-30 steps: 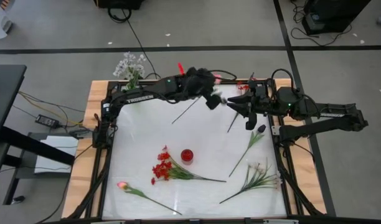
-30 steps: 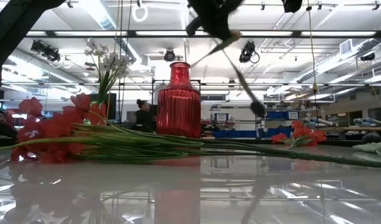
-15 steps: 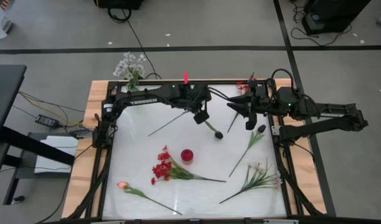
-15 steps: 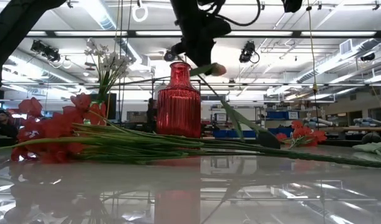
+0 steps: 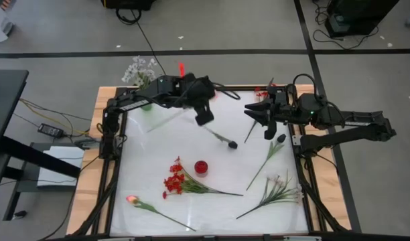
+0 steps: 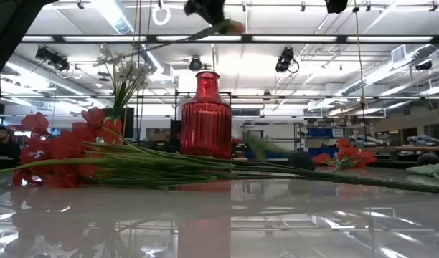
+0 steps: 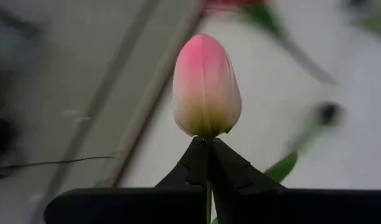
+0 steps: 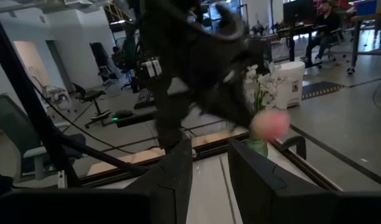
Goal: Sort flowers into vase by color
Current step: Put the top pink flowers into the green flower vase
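Several flowers lie on the white tabletop [image 5: 151, 154]: a pink tulip [image 5: 132, 199] at seven o'clock, a red cluster [image 5: 174, 179] beside the small red vase [image 5: 201, 167] near the centre, and a pale spray [image 5: 277, 186] at four o'clock. A dark bud [image 5: 281, 138] rests at three o'clock, another dark-budded stem [image 5: 222, 138] just past centre. Farther back, the left hand [image 5: 203, 114] hovers around twelve o'clock, fingers [image 7: 197, 163] pinched tight on the stem just under a pink tulip bud [image 7: 206, 86]. The right hand [image 5: 260, 124] waits at two o'clock, its fingers [image 8: 249, 165] parted halfway, holding nothing. White blossoms [image 5: 139, 70] stand just inside the far edge at eleven o'clock.
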### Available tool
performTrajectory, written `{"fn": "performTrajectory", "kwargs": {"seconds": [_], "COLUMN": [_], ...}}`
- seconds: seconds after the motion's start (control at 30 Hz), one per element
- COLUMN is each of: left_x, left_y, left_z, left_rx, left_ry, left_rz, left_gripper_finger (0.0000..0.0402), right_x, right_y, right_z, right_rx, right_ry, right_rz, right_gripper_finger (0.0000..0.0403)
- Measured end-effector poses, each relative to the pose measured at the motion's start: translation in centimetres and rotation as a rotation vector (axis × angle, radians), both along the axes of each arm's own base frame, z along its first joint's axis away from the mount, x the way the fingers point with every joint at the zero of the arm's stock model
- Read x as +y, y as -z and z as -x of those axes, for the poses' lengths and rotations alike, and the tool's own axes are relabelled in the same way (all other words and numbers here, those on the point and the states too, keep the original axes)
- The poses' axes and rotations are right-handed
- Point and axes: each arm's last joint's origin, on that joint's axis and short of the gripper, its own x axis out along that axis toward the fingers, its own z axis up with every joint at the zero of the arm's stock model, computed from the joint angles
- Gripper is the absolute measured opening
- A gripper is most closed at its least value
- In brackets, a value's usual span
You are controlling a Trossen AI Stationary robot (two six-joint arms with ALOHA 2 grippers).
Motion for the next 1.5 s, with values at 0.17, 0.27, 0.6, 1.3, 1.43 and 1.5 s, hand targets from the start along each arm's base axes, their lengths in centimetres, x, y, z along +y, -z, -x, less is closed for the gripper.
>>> {"fn": "performTrajectory", "kwargs": {"seconds": [0.17, 0.27, 0.6, 1.3, 1.43, 1.5], "left_x": [0.1, 0.3, 2.1, 1.6, 1.1, 0.7], "left_y": [-2.2, -2.5, -0.6, 7.1, 6.1, 5.2], "left_z": [1.3, 1.6, -0.2, 11.1, 16.1, 18.7], "left_rx": [-0.074, -0.097, -0.173, -0.552, -0.615, -0.675], "left_ry": [-0.02, -0.037, 0.049, 0.009, -0.116, -0.188], "left_rz": [-0.106, -0.108, -0.035, 0.009, -0.116, -0.21], "left_gripper_finger": [0.0007, 0.0007, 0.0006, 0.0005, 0.0005, 0.0005], "right_x": [0.0, 0.0, 0.0, 0.0, 0.0, 0.0], "right_y": [0.0, 0.0, 0.0, 0.0, 0.0, 0.0], "right_z": [0.0, 0.0, 0.0, 0.0, 0.0, 0.0], "right_rx": [0.0, 0.001, 0.0, 0.001, 0.001, 0.001], "right_ry": [0.0, 0.0, 0.0, 0.0, 0.0, 0.0], "right_rz": [0.0, 0.0, 0.0, 0.0, 0.0, 0.0], "right_gripper_finger": [0.0113, 0.0113, 0.0113, 0.0113, 0.0113, 0.0113]}}
